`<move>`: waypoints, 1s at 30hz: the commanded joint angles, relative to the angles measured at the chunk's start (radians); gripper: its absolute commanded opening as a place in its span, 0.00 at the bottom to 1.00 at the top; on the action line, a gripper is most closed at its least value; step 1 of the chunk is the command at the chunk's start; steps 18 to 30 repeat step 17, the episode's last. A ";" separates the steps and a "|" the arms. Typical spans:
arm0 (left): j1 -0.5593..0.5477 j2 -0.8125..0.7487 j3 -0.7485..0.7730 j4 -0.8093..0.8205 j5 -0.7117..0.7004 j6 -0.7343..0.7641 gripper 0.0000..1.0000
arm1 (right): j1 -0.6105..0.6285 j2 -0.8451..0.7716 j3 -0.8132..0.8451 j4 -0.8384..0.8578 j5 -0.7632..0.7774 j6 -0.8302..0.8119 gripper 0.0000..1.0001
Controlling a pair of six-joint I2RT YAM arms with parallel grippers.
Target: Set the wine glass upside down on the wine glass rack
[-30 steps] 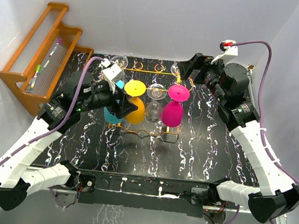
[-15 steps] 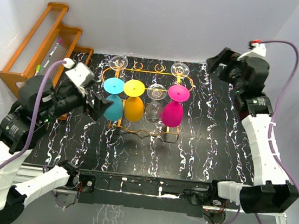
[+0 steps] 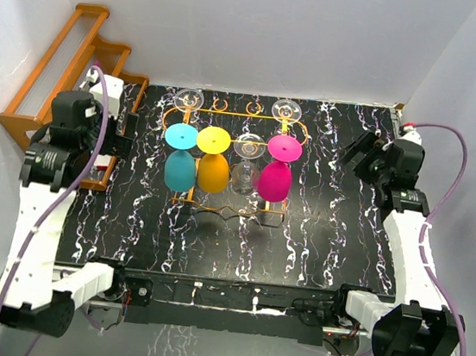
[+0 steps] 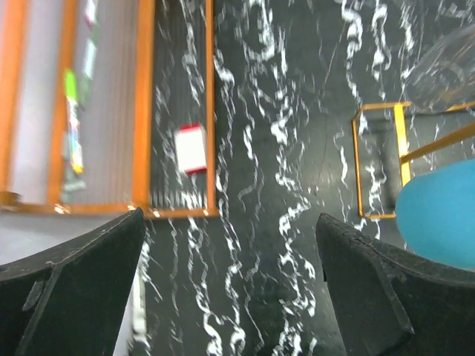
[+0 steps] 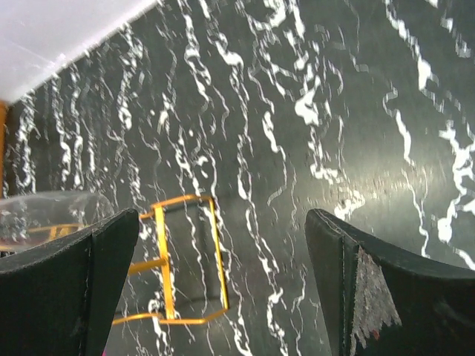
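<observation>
Both arms sit out at the sides of the black marbled tabletop (image 3: 317,240), well apart from the glasses. The left end effector (image 4: 230,222) has its fingers spread wide with nothing between them, over by the brown wooden rack (image 3: 70,62). Same deal for the right end effector (image 5: 223,215): fingers apart, gripping nothing.

Mid-table, the gold wine glass rack (image 3: 234,213) has four glasses hanging upside down in a row. The cyan wine glass (image 3: 178,171) is at the left end, then an orange-yellow glass (image 3: 213,172), a clear glass (image 3: 243,177) and a magenta glass (image 3: 273,179). Two more clear glasses (image 3: 189,98) hang at the back rail.
</observation>
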 commanded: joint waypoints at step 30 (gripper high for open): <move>0.311 -0.044 -0.270 0.083 0.246 -0.342 0.97 | 0.002 -0.168 -0.377 0.169 0.114 0.348 0.98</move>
